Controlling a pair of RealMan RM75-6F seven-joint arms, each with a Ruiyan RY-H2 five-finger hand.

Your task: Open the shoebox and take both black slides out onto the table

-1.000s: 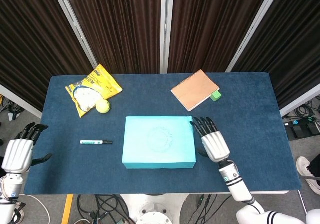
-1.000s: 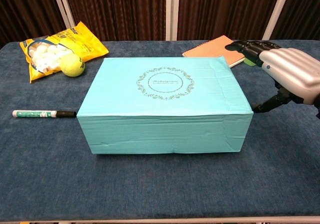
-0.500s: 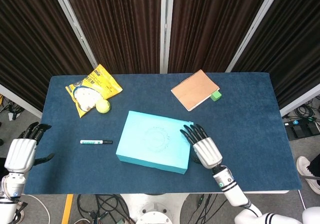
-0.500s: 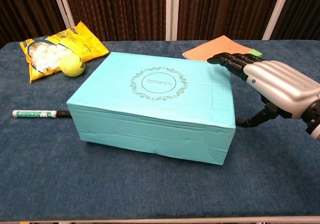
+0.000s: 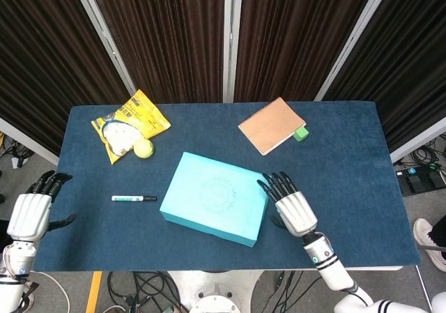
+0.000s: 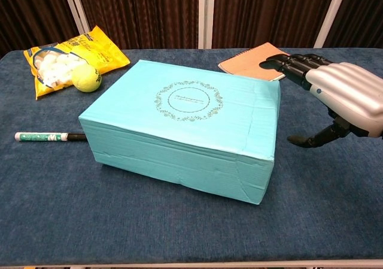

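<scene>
A turquoise shoebox lies closed in the middle of the blue table, turned askew with its near right corner toward me. The slides are hidden inside it. My right hand hovers just right of the box, fingers spread, holding nothing and a small gap away from the box's side. My left hand hangs off the table's left edge, fingers apart and empty; the chest view does not show it.
A marker pen lies left of the box. A yellow bag of balls and a tennis ball sit at the back left. A brown notebook with a green block lies at the back right.
The box has been pushed and rotated, its right end swinging toward me. My right hand moved in against the box, then drew back slightly to the right. The left hand barely moved.
</scene>
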